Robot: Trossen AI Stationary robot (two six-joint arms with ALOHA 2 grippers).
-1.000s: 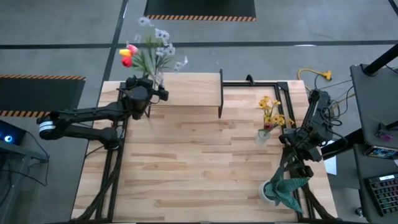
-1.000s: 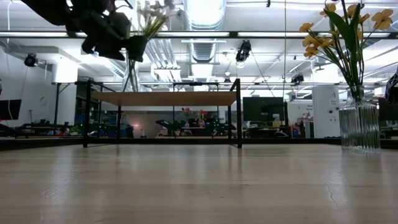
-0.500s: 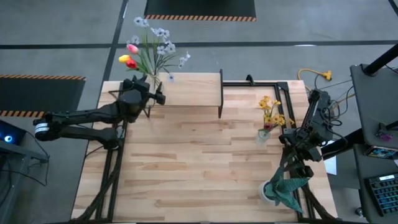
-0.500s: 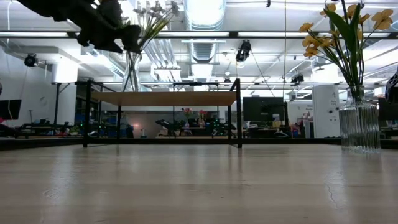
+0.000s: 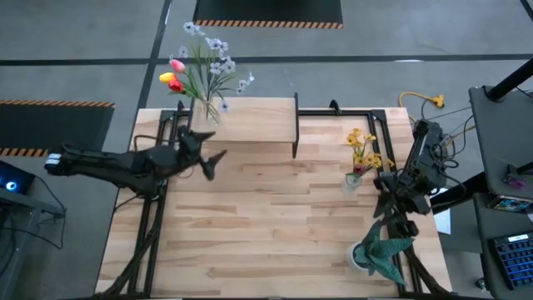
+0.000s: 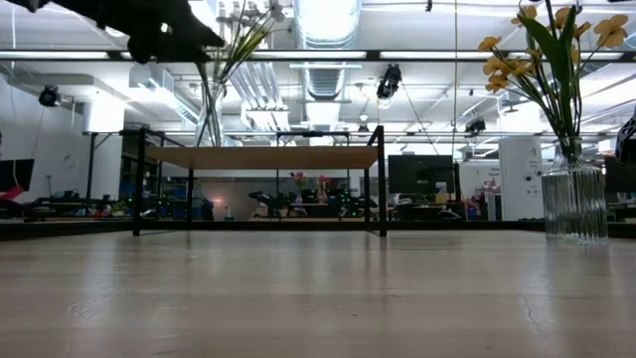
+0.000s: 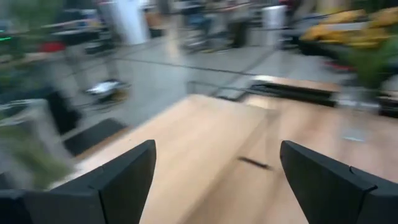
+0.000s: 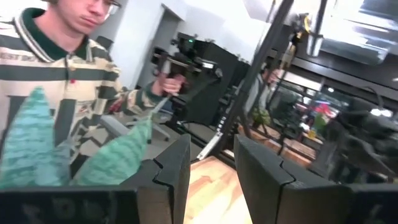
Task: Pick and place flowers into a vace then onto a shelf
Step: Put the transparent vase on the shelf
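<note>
the left claw (image 5: pixel 208 158) hangs over the tabletop (image 5: pixel 275 233) with its two fingers spread wide and nothing between them, which the left wrist view shows plainly. just beyond it, toward the far edge, stands the shelf (image 5: pixel 250 119), and on the shelf's left end sits a clear vase (image 6: pixel 210 114) holding the flowers (image 5: pixel 200 67): red, yellow and pink tulips with a spray of small pale blossoms. the stems stand upright, leaning a little outward past the far edge of the shelf. so that bunch looks placed and let go.

what's left, i'd guess, is the other bunch: yellow blooms (image 5: pixel 364 150) in a ribbed glass vase (image 6: pixel 574 199), standing upright well off to the side of the left claw and just beside the right claw (image 5: pixel 400 187). the right arm is clearly the nearer one. its fingers stand a narrow way apart, empty, pointing out toward a person in a striped shirt (image 8: pixel 59 74) beyond the tabletop. a spiky green potted plant (image 5: pixel 379 252) sits close in front of that arm's claw.
</note>
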